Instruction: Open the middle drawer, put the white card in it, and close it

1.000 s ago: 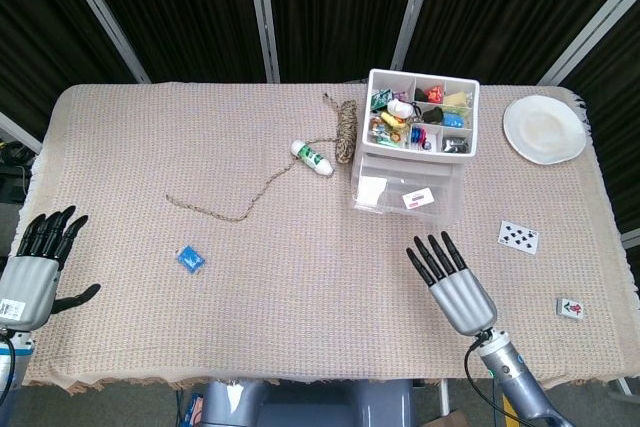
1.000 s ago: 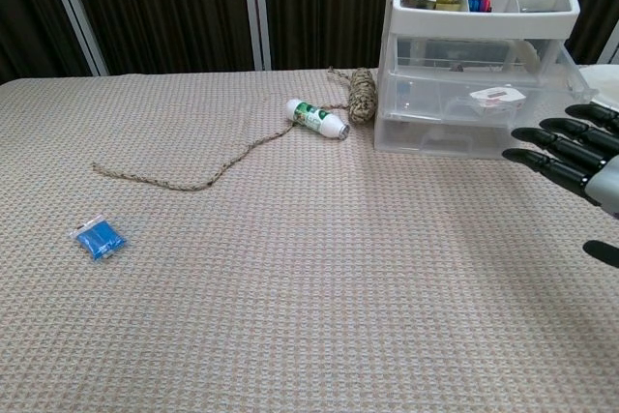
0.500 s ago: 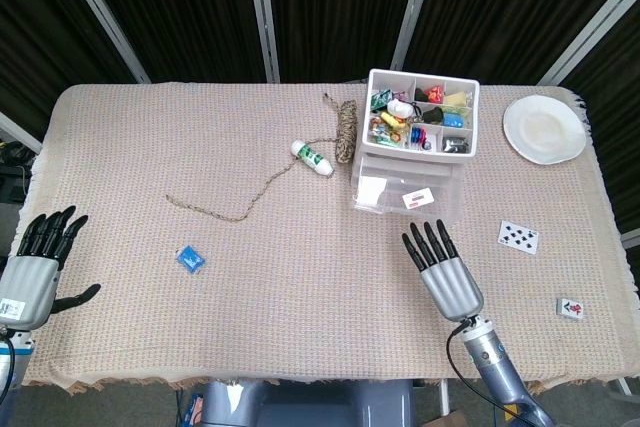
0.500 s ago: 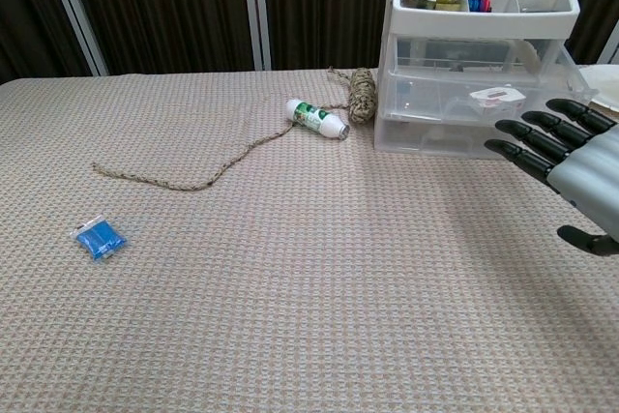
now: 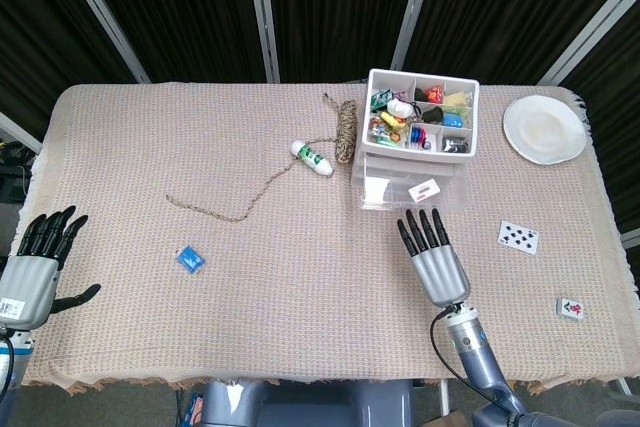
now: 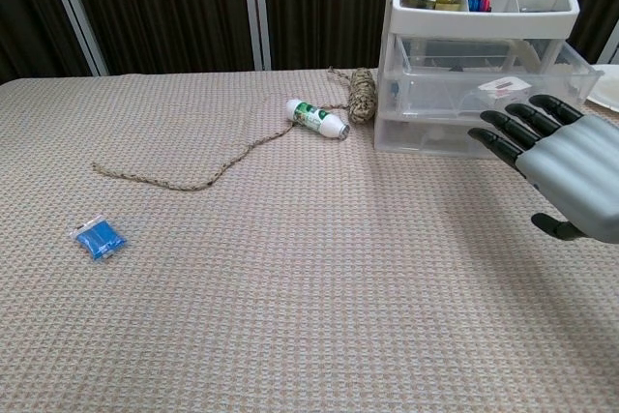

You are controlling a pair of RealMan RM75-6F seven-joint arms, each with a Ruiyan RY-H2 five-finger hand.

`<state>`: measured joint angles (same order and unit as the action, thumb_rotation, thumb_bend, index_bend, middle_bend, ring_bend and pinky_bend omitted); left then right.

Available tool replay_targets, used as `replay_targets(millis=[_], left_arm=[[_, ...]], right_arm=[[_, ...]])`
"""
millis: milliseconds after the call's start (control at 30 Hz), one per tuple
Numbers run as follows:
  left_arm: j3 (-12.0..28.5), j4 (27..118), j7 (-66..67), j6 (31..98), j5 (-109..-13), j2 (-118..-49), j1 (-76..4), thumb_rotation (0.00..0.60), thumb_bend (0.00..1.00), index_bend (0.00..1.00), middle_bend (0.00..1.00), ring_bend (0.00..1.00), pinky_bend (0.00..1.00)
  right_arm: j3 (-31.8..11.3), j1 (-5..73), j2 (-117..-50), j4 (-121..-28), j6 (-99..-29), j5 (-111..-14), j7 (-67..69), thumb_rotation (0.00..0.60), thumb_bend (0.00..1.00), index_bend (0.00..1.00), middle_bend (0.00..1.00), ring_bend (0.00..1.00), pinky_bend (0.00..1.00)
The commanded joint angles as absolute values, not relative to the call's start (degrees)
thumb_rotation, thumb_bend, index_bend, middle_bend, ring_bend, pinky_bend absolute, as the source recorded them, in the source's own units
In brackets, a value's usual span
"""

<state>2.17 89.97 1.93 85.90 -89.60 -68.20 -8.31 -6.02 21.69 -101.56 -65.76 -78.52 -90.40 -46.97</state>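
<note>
1. Since a second ago, the right hand has moved forward toward the drawer unit, and the middle drawer, which stuck out, now juts out slightly less.
2. Head view: the right hand is flat, palm down, with its fingers straight and slightly apart, holding nothing. The fingertips are just short of the drawer front.
3. Head view: the white card lies inside the middle drawer, seen through the clear plastic.
4. Head view: the left hand hovers above the near left edge of the table, fingers apart, thumb out, holding nothing.
5. Head view: a rope, a small white bottle, a blue packet, a white plate, a playing card and a small tile lie on the cloth.
6. Chest view: the right hand hovers in front of the drawer unit, fingers spread, fingertips near the middle drawer; whether they touch it cannot be told.
7. Chest view: the white card shows in that drawer just behind the fingertips. The left hand is out of this view.
</note>
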Motion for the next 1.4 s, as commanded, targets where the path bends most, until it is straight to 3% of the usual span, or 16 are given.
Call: replay_targets(millis=[33,700,1400], left_arm=[[2.18,89.99,1.89,85.82,-89.56,-68.18,-8.33,0.6,0.15,0.08,0.0,0.0,0.0],[2.12,90.26,1.62,85.75,-89.53,-67.94,-8.31,0.6,0.15,0.08,0.0,0.0,0.0],[2.13,90.75,0.74,84.49,-88.62,-67.47,-8.59,0.6,0.14,0.08,0.0,0.0,0.0]], right_arm=[[-6.45,22.14,-102.04,-65.74,-78.16,-90.06,-47.38,0.6,0.18,0.0,0.0,0.0,0.0],[-7.11,23.31,-103.83,-67.78,-78.43,-89.18,-49.32,0.6,0.18,0.0,0.0,0.0,0.0],[-14.11,28.71,-107.44,-63.46,-73.19,-81.59,-52.29,0.6,0.18,0.0,0.0,0.0,0.0]])
